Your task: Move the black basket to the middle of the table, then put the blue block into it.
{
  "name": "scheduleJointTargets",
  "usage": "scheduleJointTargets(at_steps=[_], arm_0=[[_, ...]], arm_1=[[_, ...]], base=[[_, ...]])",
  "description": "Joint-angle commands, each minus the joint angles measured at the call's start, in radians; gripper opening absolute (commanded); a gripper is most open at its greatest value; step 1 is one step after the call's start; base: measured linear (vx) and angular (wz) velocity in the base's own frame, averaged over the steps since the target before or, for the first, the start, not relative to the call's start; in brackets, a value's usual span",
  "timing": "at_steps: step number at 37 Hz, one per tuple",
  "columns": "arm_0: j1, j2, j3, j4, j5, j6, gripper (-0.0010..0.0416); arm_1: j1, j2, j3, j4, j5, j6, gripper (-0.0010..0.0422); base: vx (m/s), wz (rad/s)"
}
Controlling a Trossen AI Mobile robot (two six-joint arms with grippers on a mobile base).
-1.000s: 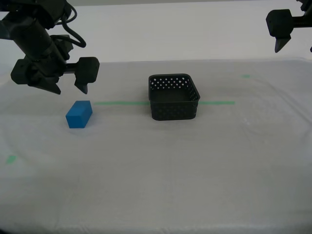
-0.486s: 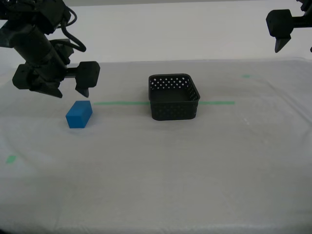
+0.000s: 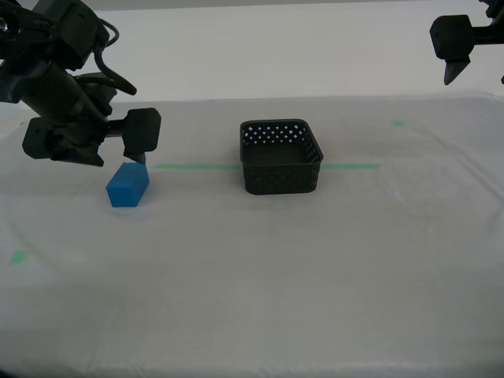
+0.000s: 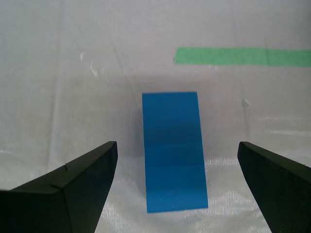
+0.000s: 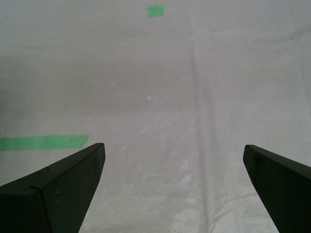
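The blue block lies on the table at the exterior view's left. My second gripper hangs open just above it, one fingertip close over the block's far end. In the second wrist view the blue block sits lengthwise between the spread jaws of my second gripper, touching neither. The black basket stands near the table's middle on the green tape line; nothing shows inside it. My first gripper is raised at the exterior view's upper right, and in its own view my first gripper is open over bare cloth.
The green tape line runs just beyond the block, and one end of the green tape line shows below the first gripper. Small green marks lie at the exterior view's far right and near left. White cloth stretches in front of the basket.
My second gripper has come down and slightly toward the block, its fingertip now just over the block's far end. Block, basket and first gripper have not moved.
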Motion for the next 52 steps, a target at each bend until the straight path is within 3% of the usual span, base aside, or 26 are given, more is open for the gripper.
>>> scheduleJointTargets(at_steps=[1, 24, 29, 40, 44, 52], arm_0=[[0.000, 0.000, 0.001, 0.001, 0.003, 0.002, 0.0398], [0.000, 0.000, 0.001, 0.001, 0.003, 0.002, 0.0399], [0.000, 0.000, 0.001, 0.001, 0.003, 0.002, 0.0399], [0.000, 0.000, 0.001, 0.001, 0.003, 0.002, 0.0398], [0.000, 0.000, 0.001, 0.001, 0.003, 0.002, 0.0398], [0.000, 0.000, 0.001, 0.001, 0.003, 0.002, 0.0398]], arm_1=[[0.000, 0.000, 0.000, 0.026, 0.002, -0.018, 0.0339], [-0.001, 0.000, -0.005, -0.040, 0.002, -0.052, 0.0339], [-0.001, 0.000, 0.004, -0.095, 0.028, -0.074, 0.0339], [-0.001, 0.000, 0.032, -0.119, 0.029, -0.097, 0.0338], [-0.001, 0.000, 0.041, -0.122, 0.024, -0.116, 0.0338], [0.000, 0.055, 0.043, -0.114, -0.002, -0.087, 0.0339]], base=[[0.000, 0.000], [0.000, 0.000], [0.000, 0.000], [0.000, 0.000], [0.000, 0.000], [0.000, 0.000]])
